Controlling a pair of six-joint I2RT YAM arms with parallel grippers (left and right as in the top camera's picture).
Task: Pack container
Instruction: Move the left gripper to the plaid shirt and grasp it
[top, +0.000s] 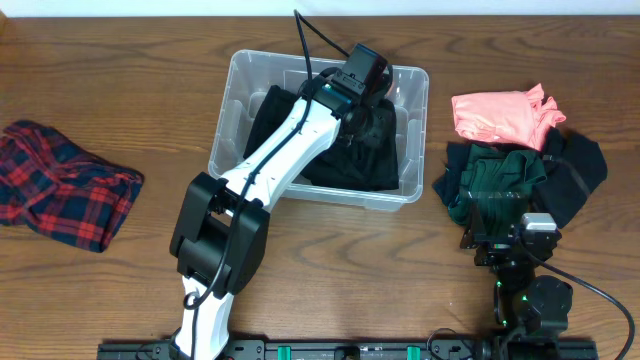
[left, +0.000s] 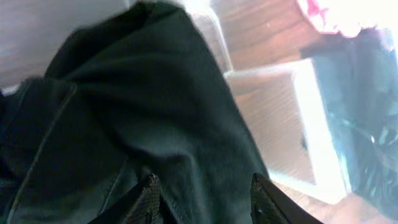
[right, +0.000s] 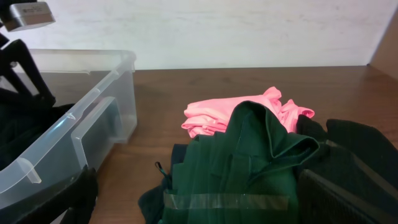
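Note:
The clear plastic container stands at the table's back centre with a black garment lying in it. My left gripper is inside the container over the black garment; its fingers are open just above the cloth. My right gripper is held up in the air at the front right, open, its fingers on either side of a dark green garment. The container's wall shows at the left of the right wrist view.
A pink garment lies right of the container, above the green garment and a black one. A red and blue plaid shirt lies at the far left of the table.

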